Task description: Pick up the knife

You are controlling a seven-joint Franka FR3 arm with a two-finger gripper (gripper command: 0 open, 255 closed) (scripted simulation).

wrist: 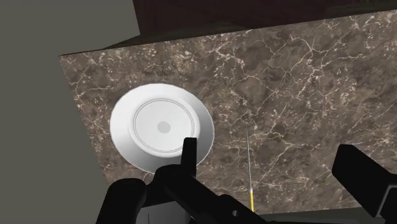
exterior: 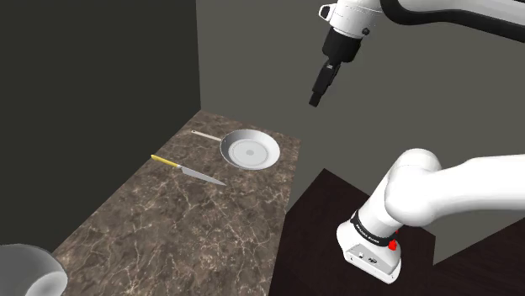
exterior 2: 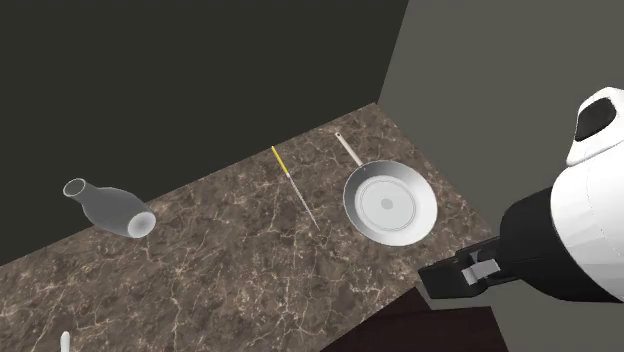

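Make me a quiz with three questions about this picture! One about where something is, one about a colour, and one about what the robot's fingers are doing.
1. Where is the knife?
A. Flat on the counter, beside the pan
B. Inside the pan
C. On the floor

2. What colour is the knife's handle?
A. Red
B. Yellow
C. Blue

3. What are the fingers doing?
A. Shut on the knife
B. Shut on the pan's handle
C. Open, high above the counter

Answers:
1. A: the knife lies on the marbled counter, close to the pan but not touching it.
2. B: the handle end is bright yellow and the blade is grey.
3. C: in the wrist view the two fingers stand apart with nothing between them, and the counter is far below.
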